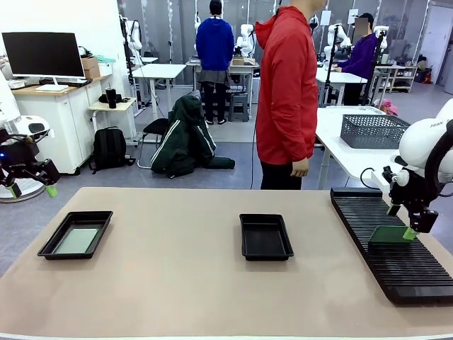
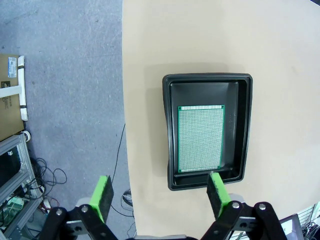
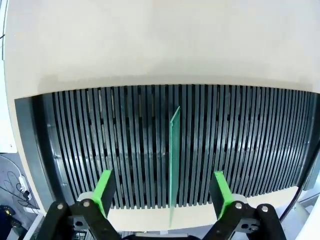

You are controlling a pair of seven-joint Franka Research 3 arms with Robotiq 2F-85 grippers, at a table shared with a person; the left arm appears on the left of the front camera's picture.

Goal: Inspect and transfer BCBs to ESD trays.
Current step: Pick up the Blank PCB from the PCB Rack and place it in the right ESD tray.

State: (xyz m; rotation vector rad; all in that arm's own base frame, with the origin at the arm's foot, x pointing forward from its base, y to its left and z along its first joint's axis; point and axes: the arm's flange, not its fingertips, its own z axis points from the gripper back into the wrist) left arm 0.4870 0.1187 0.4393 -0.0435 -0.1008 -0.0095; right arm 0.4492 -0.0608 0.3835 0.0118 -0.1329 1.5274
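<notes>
R gripper point(image 3: 162, 192): jaws wide, holding nothing. It hangs over the slotted rack point(image 3: 240, 145) at the right edge of the tabletop point(image 1: 177, 283), straddling the upright BCB point(image 3: 174, 160), which stands on edge in a slot, ribs either side, clear of both pads.
L gripper point(image 2: 160, 195): jaws wide, empty, raised by left edge, facing the left ESD tray point(image 2: 210, 77) w/ flat BCB point(image 2: 201, 139) inside.
Mid ESD tray point(image 1: 265, 236): tabletop centre, floor bare.
Person in red jacket point(image 1: 287, 92): at far edge.
Grey mesh basket point(image 1: 373, 131): on white side table point(image 1: 340, 142).
Totals: BCBs 2, trays 2, rack 1.
</notes>
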